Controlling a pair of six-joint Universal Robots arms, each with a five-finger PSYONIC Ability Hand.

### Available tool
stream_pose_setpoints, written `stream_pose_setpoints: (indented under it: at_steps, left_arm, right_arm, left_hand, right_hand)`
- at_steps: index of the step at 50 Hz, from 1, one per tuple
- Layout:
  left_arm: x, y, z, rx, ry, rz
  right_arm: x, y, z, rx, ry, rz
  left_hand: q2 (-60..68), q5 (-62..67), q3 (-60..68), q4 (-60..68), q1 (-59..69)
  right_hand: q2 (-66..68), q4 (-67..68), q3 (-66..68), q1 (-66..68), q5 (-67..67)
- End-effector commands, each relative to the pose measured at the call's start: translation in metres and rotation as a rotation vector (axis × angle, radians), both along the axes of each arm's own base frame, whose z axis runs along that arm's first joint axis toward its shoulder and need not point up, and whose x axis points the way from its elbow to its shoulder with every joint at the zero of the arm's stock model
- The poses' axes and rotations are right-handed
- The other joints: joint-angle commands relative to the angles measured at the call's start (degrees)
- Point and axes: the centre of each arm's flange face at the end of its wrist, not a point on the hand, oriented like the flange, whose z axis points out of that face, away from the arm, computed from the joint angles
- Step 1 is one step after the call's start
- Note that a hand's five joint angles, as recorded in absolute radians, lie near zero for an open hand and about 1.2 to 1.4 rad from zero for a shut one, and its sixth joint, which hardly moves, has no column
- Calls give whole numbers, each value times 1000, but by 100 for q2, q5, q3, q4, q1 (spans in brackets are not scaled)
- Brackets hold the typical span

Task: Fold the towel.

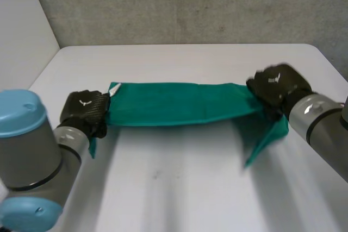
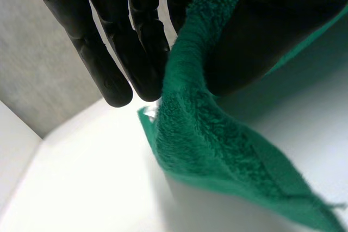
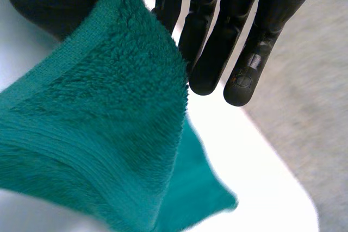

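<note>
At the lower left of the head view the left arm point(image 1: 27, 150) reaches in. The right arm point(image 1: 321, 123) comes from the right edge, with bare table point(image 1: 174, 188) between them.

In mid frame the green towel point(image 1: 174, 104) stretches between the two hands as a long band that looks doubled, held above the table. The left hand point(image 1: 84, 111) has its left end and the right hand point(image 1: 277, 88) its right end. In each wrist view straight fingers point(image 2: 109, 63) lie close together on one side of the cloth. The thumb point(image 2: 261, 36) presses from the other side, making a pinch. A loose corner hangs below the right hand.

I judge the fold is midway, with the band held taut. The next move calls for level hands, so the ends meet squarely and the loose corner does not tuck under.

Hard to make out:
- whether that corner touches the table;
- how many layers each pinch holds;
- what the small white bit at the towel's left end is.

Beyond lies the grey wall point(image 1: 190, 4).
</note>
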Motion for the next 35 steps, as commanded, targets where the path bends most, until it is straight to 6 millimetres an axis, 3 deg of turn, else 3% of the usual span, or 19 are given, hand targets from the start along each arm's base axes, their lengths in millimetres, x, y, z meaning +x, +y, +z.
stream_pose_setpoints:
  at_steps: [1,9,13,14,16,17,18,19,21,22,23,25,26,29,33,35]
  left_arm:
    - [16,11,-1,-35,-244,-28]
    - [18,1,-46,63,-445,-74]
    - [6,-26,-43,10,-465,-75]
    - [3,-33,-37,-17,-462,-71]
    - [-10,-58,-7,-138,-438,-54]
    - [-10,-58,-7,-139,-438,-54]
    - [-14,-67,7,-190,-419,-41]
    - [-25,-92,57,-365,-349,2]
    - [-30,-104,96,-496,-283,39]
    - [-32,-109,115,-562,-251,56]
    - [-33,-115,151,-701,-179,97]
    - [-31,-117,182,-831,-108,143]
    - [-28,-115,204,-930,-48,173]
    - [-27,-112,219,-1017,-3,193]
    - [-26,-115,195,-935,-35,171]
    - [-22,-118,172,-860,-56,158]
  right_arm:
    - [-11,23,-34,211,287,92]
    - [-15,15,-71,315,372,110]
    - [-8,-6,-62,243,365,98]
    - [-3,-18,-48,172,336,79]
    - [3,-35,-28,67,294,56]
    - [7,-44,-16,4,265,40]
    - [12,-63,11,-129,185,-4]
    - [15,-72,27,-199,136,-30]
    - [18,-86,58,-333,27,-75]
    - [22,-95,88,-471,-89,-106]
    - [22,-98,102,-537,-136,-116]
    - [21,-98,129,-660,-227,-128]
    - [17,-92,154,-763,-287,-129]
    - [12,-82,169,-826,-310,-132]
    - [12,-78,149,-743,-271,-116]
    - [16,-77,128,-654,-234,-90]
  left_hand:
    - [1163,1412,1201,1179,1567]
    - [1163,1412,1201,1179,1567]
    - [1163,1412,1201,1179,1567]
    - [1163,1412,1201,1179,1567]
    - [1163,1412,1201,1179,1567]
    - [1163,1412,1201,1179,1567]
    - [1163,1412,1201,1179,1567]
    - [1163,1412,1201,1179,1567]
    - [1163,1412,1201,1179,1567]
    - [1163,1412,1201,1179,1567]
    - [1163,1412,1201,1179,1567]
    - [1163,1412,1201,1179,1567]
    - [1163,1412,1201,1179,1567]
    - [1163,1412,1201,1179,1567]
    - [1163,1412,1201,1179,1567]
    - [1163,1412,1201,1179,1567]
  right_hand:
    - [1300,1165,1229,2404,1329]
    - [1300,1165,1229,2404,1329]
    - [1300,1165,1229,2404,1329]
    - [1300,1165,1229,2404,1329]
    - [1300,1165,1229,2404,1329]
    - [1300,1165,1229,2404,1329]
    - [1300,1165,1229,2404,1329]
    - [1300,1165,1229,2404,1329]
    - [1300,1165,1229,2404,1329]
    - [1300,1165,1229,2404,1329]
    - [1300,1165,1229,2404,1329]
    - [1300,1165,1229,2404,1329]
    - [1300,1165,1229,2404,1329]
    - [1300,1165,1229,2404,1329]
    - [1300,1165,1229,2404,1329]
    - [1300,1165,1229,2404,1329]
